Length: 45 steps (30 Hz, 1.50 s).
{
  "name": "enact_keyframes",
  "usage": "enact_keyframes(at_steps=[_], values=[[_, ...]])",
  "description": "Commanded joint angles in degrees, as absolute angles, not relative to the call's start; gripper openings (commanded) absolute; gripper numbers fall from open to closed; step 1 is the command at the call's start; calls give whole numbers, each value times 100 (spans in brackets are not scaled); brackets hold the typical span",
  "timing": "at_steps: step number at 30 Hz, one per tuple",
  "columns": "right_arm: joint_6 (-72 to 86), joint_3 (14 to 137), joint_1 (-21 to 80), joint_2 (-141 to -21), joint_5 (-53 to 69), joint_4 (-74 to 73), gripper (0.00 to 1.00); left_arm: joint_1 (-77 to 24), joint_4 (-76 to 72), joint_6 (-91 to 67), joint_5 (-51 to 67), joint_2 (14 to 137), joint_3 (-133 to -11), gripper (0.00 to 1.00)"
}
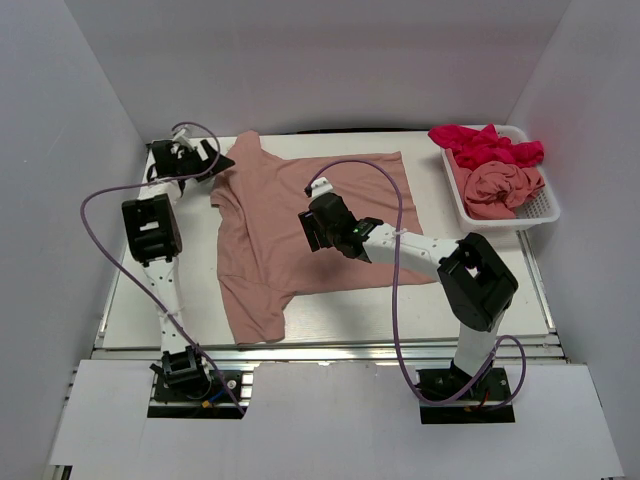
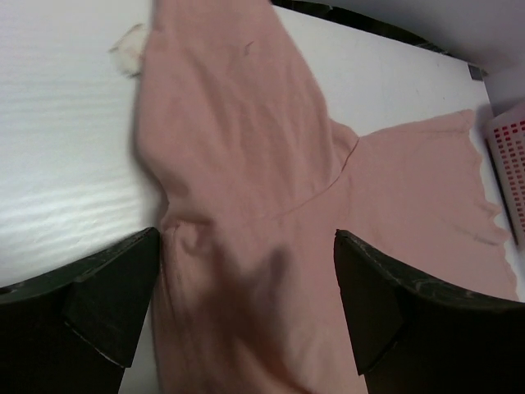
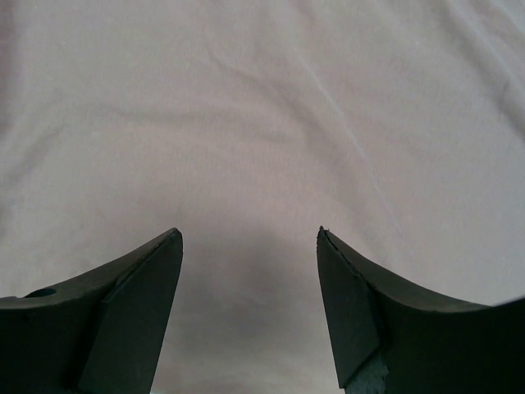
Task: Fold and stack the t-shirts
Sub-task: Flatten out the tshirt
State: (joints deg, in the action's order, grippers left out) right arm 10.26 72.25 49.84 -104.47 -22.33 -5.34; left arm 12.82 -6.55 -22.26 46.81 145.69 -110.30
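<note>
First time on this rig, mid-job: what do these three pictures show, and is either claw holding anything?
Two robot arms stand at the near edge of the table. One picture looks down from above; the other two come from cameras on each wrist, dark fingers showing at the bottom. A salmon-pink t-shirt lies spread on the table. The left gripper hovers by its far sleeve, the right gripper over its middle; both are open, holding nothing. The white basket at right holds a crumpled magenta shirt and a pink shirt.
</note>
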Motion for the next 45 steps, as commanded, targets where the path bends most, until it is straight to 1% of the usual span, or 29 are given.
enact_keyframes(at_steps=[1, 4, 7, 8, 11, 17, 19, 23, 26, 28, 32, 35, 37, 40, 42, 45], values=[[1107, 7427, 4966, -10521, -2276, -281, 71, 739, 421, -1811, 4509, 15002, -11670, 95], [1107, 7348, 4966, -10512, -2407, -255, 70, 528, 536, -1915, 4377, 15301, -12295, 91], [1090, 7190, 4966, -10477, -2452, -168, 70, 483, 185, -2162, 4263, 15372, -12454, 86], [1090, 7155, 4966, -10477, -2461, -141, 70, 483, 167, -2153, 4210, 15381, -12480, 83], [1107, 7093, 4966, -10512, -2408, -88, 69, 483, 683, -1698, 3877, 15355, -12665, 80], [1265, 6952, 4975, -10600, -2180, -62, 68, 492, 1378, -212, 2752, 14582, -12463, 80], [1301, 6908, 4975, -10617, -2092, 105, 68, 536, 1555, 200, 2550, 14424, -12620, 80], [1406, 6759, 4975, -10600, -1969, 158, 68, 676, 2038, 483, 2180, 14344, -13419, 80], [1450, 6680, 4975, -10582, -1837, 255, 68, 764, 2048, 703, 1969, 14152, -13553, 81], [1476, 6645, 4983, -10564, -1793, 290, 68, 773, 2013, 817, 1828, 14037, -13509, 83], [1477, 6636, 4983, -10486, -1793, 272, 68, 773, 2153, 756, 2003, 14019, -13343, 83], [1468, 6583, 4983, -10407, -1802, 281, 68, 773, 1778, 406, 2170, 13992, -12684, 83], [1459, 6557, 4983, -10389, -1802, 290, 68, 773, 1592, 238, 2310, 14088, -12411, 83], [1441, 6592, 4983, -10415, -1811, 281, 67, 774, 1678, 62, 2495, 14431, -12489, 83], [1424, 6609, 4983, -10433, -1898, 273, 67, 782, 1749, 88, 2540, 14589, -12455, 81], [1354, 6706, 4975, -10511, -2222, 290, 68, 773, 1609, 219, 2531, 14503, -12025, 80]])
